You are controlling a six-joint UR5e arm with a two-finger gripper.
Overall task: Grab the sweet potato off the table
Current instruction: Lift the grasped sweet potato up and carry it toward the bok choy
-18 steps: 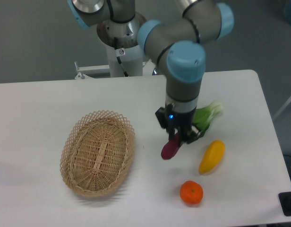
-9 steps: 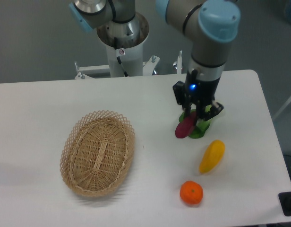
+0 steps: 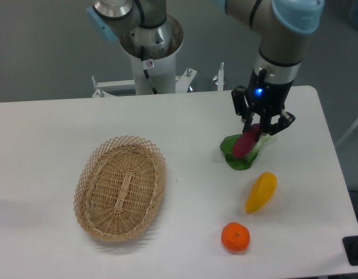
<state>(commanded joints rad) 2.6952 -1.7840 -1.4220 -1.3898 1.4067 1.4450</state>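
Purple sweet potato [image 3: 246, 143] clamped in the gripper [image 3: 257, 131] above leafy greens [image 3: 237, 157] — yellow fruit [image 3: 261, 191], orange [image 3: 235, 237] nearby.

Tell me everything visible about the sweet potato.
The sweet potato is a small, smooth, purple-magenta tuber with tapered ends. It hangs tilted, its upper end clamped between the gripper fingers, lifted off the table. In the image it overlaps the leafy green vegetable; actual contact cannot be judged.
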